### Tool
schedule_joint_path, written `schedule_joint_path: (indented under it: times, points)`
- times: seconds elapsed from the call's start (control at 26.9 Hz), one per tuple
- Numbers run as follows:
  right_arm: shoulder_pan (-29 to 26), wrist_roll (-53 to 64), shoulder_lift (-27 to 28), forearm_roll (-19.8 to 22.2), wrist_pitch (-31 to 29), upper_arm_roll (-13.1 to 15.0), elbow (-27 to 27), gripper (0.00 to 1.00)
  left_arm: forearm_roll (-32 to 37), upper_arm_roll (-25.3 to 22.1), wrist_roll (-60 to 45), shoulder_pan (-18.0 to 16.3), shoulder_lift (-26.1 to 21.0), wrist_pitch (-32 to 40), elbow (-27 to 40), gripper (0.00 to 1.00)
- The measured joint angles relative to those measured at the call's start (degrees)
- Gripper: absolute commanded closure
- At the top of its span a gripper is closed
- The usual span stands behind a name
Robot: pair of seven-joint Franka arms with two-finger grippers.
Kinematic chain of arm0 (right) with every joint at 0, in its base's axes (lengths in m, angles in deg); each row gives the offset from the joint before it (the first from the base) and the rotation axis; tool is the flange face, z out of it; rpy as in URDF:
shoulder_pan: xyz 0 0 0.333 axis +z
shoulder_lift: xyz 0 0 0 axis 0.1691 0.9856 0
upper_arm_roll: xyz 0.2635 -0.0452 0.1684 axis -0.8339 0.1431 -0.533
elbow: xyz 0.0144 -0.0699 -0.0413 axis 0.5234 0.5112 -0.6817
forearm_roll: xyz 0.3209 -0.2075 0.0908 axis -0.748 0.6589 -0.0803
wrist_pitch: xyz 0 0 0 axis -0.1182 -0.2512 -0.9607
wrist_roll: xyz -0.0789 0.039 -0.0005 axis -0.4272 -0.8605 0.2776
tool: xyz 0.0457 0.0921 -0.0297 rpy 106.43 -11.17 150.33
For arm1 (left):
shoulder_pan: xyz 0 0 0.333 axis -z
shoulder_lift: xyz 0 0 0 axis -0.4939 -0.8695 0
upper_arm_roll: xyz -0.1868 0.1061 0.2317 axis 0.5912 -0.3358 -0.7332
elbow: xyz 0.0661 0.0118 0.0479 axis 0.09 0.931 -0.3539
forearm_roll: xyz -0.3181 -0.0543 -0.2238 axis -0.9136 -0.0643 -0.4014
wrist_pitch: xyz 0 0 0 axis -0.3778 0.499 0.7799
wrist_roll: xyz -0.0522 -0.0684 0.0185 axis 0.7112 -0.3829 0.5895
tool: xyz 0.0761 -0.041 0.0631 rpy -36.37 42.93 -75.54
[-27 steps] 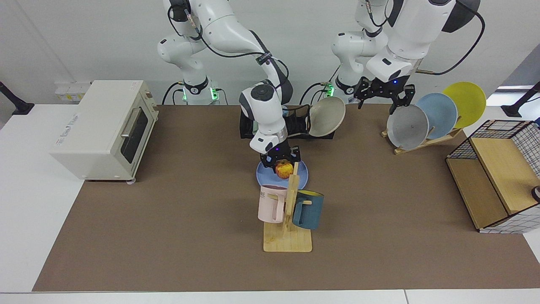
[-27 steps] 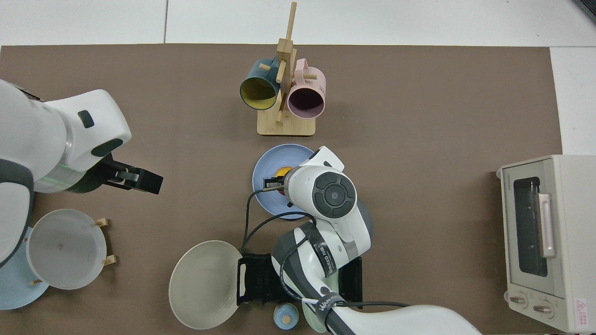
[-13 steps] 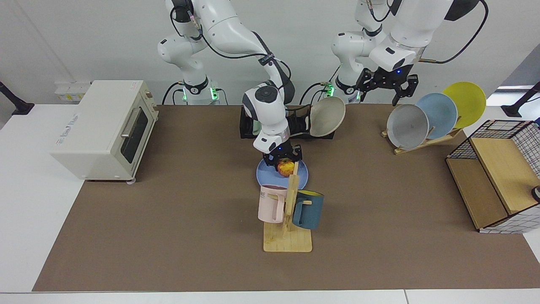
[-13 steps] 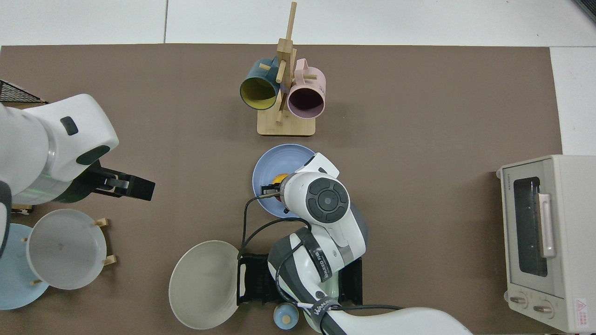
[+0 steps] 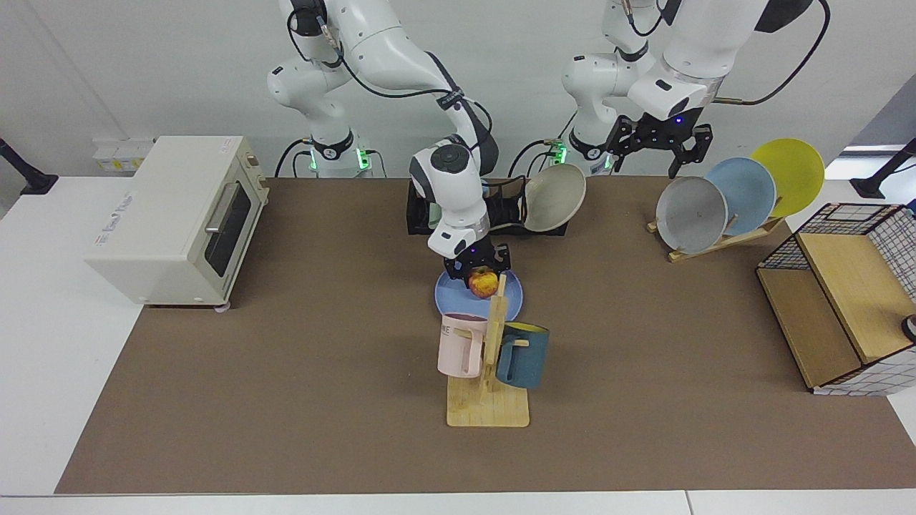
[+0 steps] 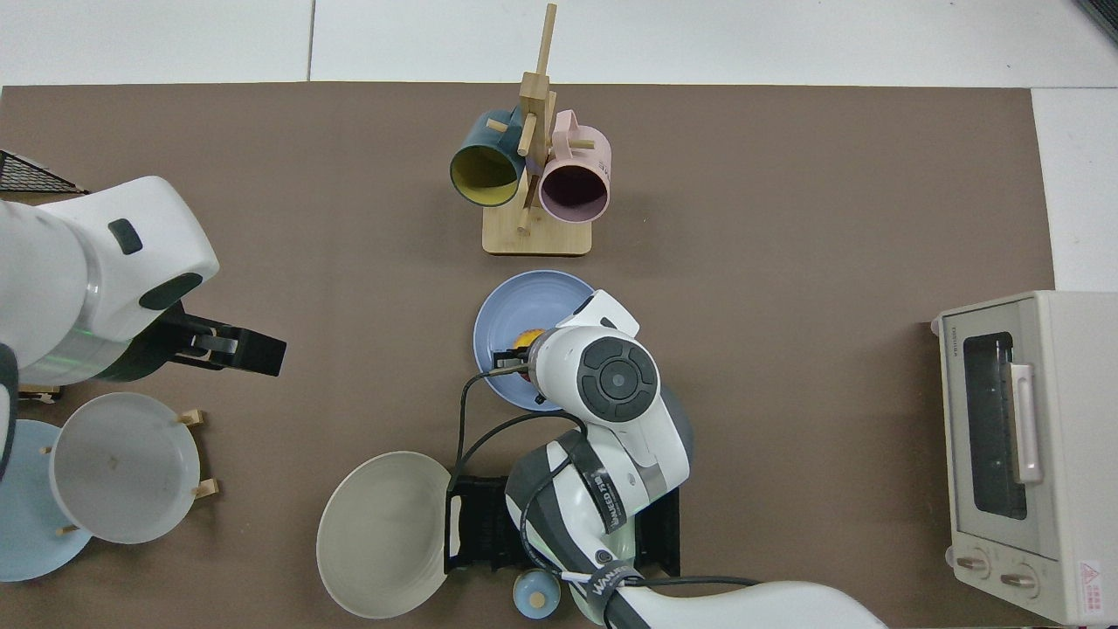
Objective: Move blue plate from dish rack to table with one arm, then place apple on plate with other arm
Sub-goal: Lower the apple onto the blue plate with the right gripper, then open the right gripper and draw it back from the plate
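One apple [image 5: 484, 283] (over blue plate [image 5: 453, 300])

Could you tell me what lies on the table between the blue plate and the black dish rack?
Nothing stands there in the top view: bare mat separates the blue plate from the dish rack, crossed above by the right arm and its cable.

There are two robot arms [image 5: 372, 43] [image 5: 687, 50], six plates [image 5: 458, 304] [image 5: 554, 197] [image 5: 690, 214] [image 5: 748, 189] [image 5: 791, 172], two mugs [image 5: 461, 345] [image 5: 522, 354], one apple [image 5: 484, 284], one toaster oven [image 5: 175, 218], and one black dish rack [image 5: 418, 214].

Mug tree [image 5: 494, 343] just beside blue plate [image 5: 451, 299]
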Motion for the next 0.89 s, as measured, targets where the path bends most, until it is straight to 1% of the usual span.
schedule_joint_path:
  times: [0.26, 0.45, 0.63, 0.89]
  points:
    - [0.0, 1.7, 0.0, 0.1, 0.2, 0.4, 0.8, 0.00, 0.1, -0.3, 0.0, 0.0, -0.3, -0.8, -0.4, 0.00]
    - [-0.4, 1.9, -0.6, 0.1, 1.5, 1.0, 0.5, 0.00, 0.1, -0.5, 0.0, 0.0, -1.3, -0.8, -2.3, 0.01]
    - [-1.9, 1.9, -3.7, 0.1, 6.0, 1.5, 0.0, 0.00, 0.1, -0.6, 0.0, 0.0, -3.6, -0.3, -5.5, 0.00]
    - [-6.7, 2.4, -10.8, 0.4, 14.6, 1.6, -0.3, 0.00, 0.2, -0.7, 0.0, 0.0, -4.6, 0.3, -7.0, 0.00]
